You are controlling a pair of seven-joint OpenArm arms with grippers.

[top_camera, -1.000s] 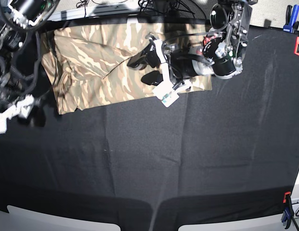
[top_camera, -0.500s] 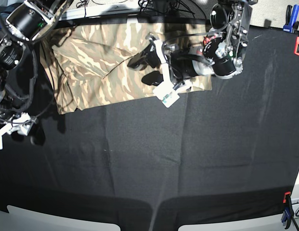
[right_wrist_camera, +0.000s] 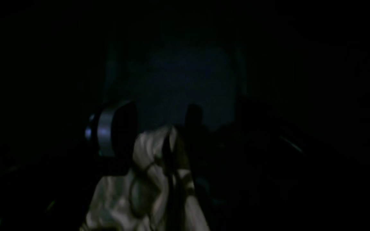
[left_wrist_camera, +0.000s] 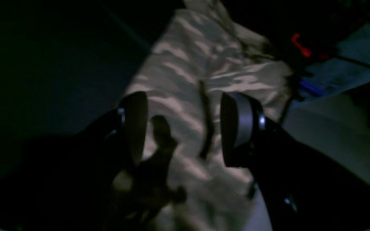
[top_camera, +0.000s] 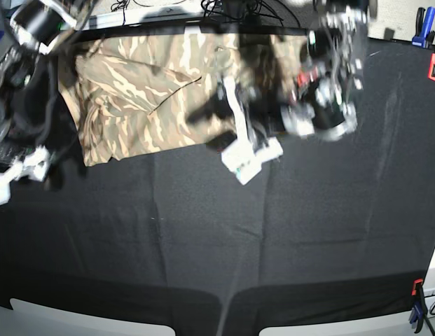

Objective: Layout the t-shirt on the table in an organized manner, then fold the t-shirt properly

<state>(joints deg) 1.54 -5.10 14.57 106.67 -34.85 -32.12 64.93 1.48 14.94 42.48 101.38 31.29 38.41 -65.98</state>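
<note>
Roughly spread, the t-shirt (top_camera: 143, 98) lies at the tabletop's (top_camera: 287, 238) eleven o'clock edge. Left end effector (left_wrist_camera: 183, 128) hovers half open above it, holding nothing. Right end effector (right_wrist_camera: 172, 138), nine o'clock, gapes beside bunched cloth, probably a sleeve needing flattening.

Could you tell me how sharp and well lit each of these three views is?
Base view: evenly lit, but the left gripper is motion-blurred. Left wrist view: dim, the t-shirt soft but readable. Right wrist view: nearly black, only a bunch of cloth showing.

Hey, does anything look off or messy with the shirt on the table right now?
Yes. The camouflage t-shirt sits at the black table's far edge, not centred. Its left end is rumpled, and a dark crease runs diagonally across it.
</note>
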